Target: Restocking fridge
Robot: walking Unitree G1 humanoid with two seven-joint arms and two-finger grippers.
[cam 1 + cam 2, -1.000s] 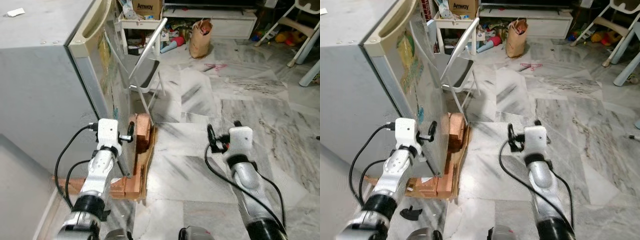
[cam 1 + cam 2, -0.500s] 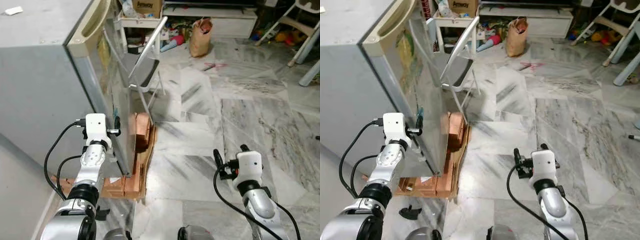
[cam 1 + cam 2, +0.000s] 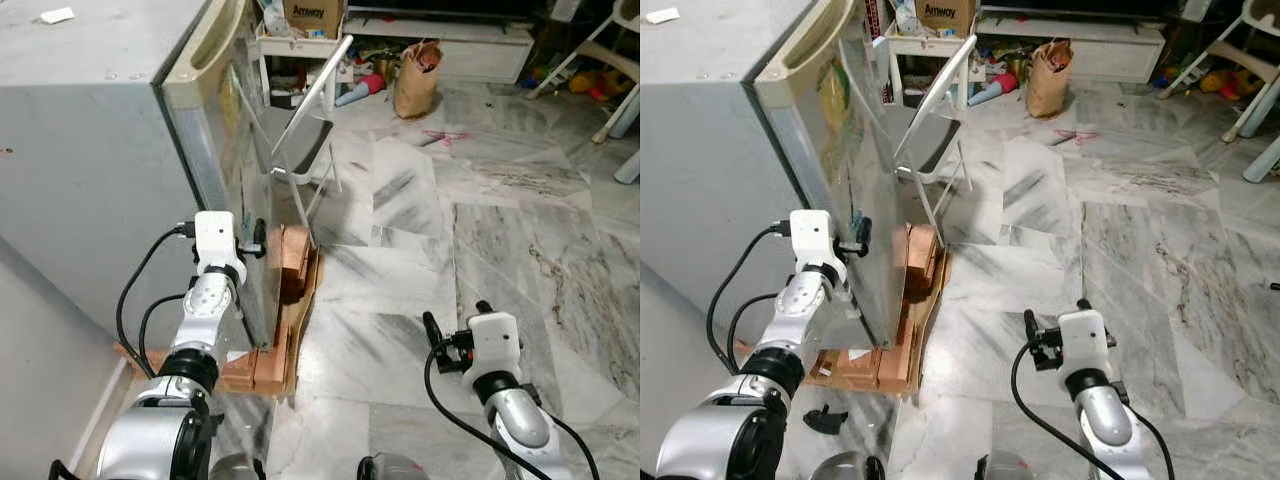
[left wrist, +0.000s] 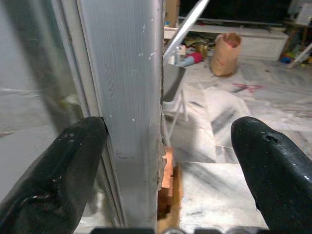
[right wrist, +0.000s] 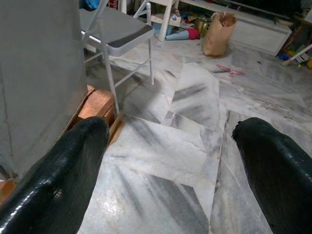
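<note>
Marble floor tiles (image 3: 420, 260) in grey and white spread through a cluttered room, with a white folding metal chair (image 3: 305, 130) and a brown paper bag (image 3: 417, 78) further back. At the floor's left side stands the grey metal fridge (image 3: 90, 150), raised on orange bricks (image 3: 290, 265) and boards. Restocking looks barely begun: the fridge door (image 3: 855, 190) seems shut or only just cracked, and no goods are in either gripper. The left gripper (image 4: 165, 161) is at the door's front edge with its jaws released, one black finger (image 4: 58, 165) against the door's side and the other out in front, so the edge sits between them, ungripped. The right gripper (image 5: 170, 161) hangs low over the floor, jaws spread and empty.
</note>
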